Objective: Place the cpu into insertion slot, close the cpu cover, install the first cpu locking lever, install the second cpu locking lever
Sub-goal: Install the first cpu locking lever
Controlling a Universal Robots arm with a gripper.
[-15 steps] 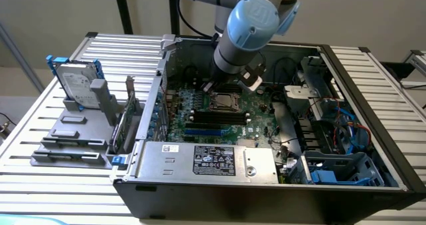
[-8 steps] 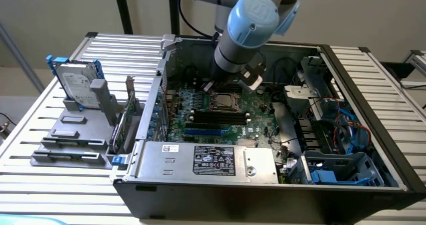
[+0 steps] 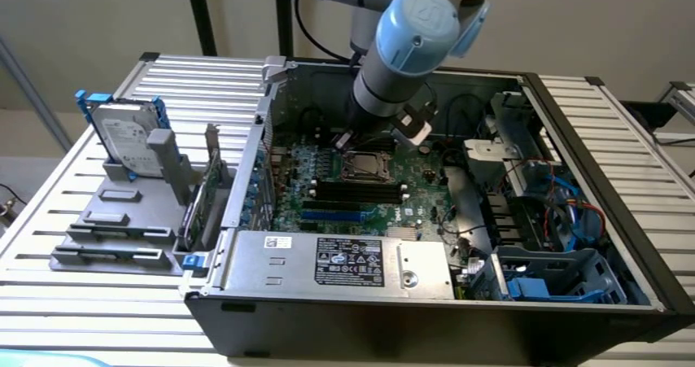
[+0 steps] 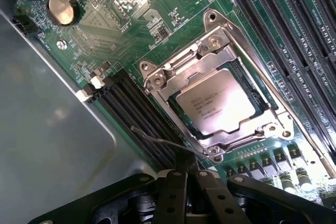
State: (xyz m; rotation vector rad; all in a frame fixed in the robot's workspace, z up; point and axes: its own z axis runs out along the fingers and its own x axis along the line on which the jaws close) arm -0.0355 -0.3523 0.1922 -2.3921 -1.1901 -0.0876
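Observation:
The cpu (image 4: 215, 106), a pale silvery square chip, lies in the insertion slot (image 4: 247, 85) on the green board. Over its edges the silvery cpu cover (image 4: 173, 80) lies flat, and the chip shows through the cut-out. A thin locking lever (image 4: 157, 139) sticks out from the socket's corner and crosses the tip of my gripper (image 4: 188, 163). The black fingers (image 4: 176, 192) are shut together, touching or nearly touching that lever. A second lever rod (image 4: 283, 109) runs along the socket's other side. In the exterior view the gripper (image 3: 347, 142) hangs just behind the socket (image 3: 363, 165).
Long black memory strips (image 4: 294, 35) flank the socket. A coin battery (image 4: 63, 9) and a grey case wall (image 4: 47, 145) are close by. A grey labelled power supply (image 3: 337, 261) fills the case front, blue drive cages (image 3: 554, 277) stand at the exterior view's right, and a hard drive (image 3: 122, 135) stands outside.

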